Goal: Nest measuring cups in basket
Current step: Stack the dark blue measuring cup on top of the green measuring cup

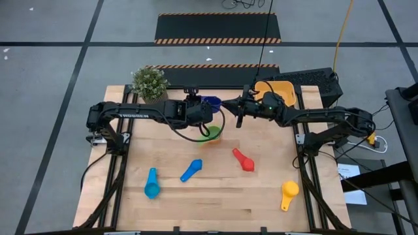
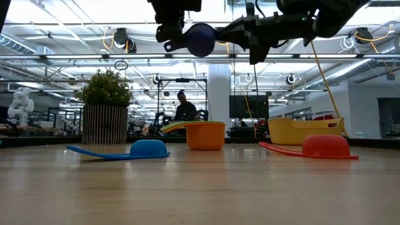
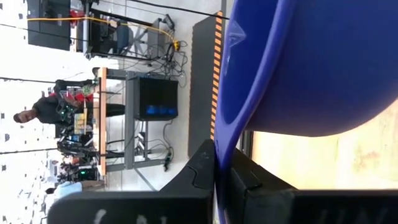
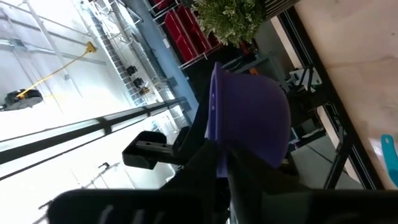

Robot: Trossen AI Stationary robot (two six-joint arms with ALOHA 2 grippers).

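Observation:
The dark blue cup [image 1: 210,102] hangs high above the table's far middle, between both grippers. My left gripper [image 1: 198,108] is shut on it from the left, and my right gripper [image 1: 230,104] meets it from the right. Below, a green cup [image 1: 210,134] rests on the table; the low view shows an orange bowl [image 2: 205,135] under its handle. The teal cup [image 1: 151,183], blue cup [image 1: 191,170], red cup [image 1: 243,160] and yellow cup [image 1: 289,193] lie nearer the front. The basket [image 1: 285,89] sits at the far right, partly under my right arm. My left gripper [image 3: 217,182] pinches the dark blue cup's flat handle [image 3: 219,163] between its two fingers, coming at a downward slant from the table's left. The cup is lifted clear, its bowl [image 3: 311,62] beyond the fingertips. My right gripper [image 4: 222,168] is shut on the cup's rim wall [image 4: 217,134], opposite the handle. One finger [image 4: 199,163] is on the open side and one finger [image 4: 261,180] is on the bowl's outside. It comes level from the table's right.
A potted plant [image 1: 150,81] stands at the far left corner. A black box [image 1: 313,81] sits behind the basket. A person [image 2: 184,107] is in the room beyond the table. Bare wood lies along the near edge between the scattered cups.

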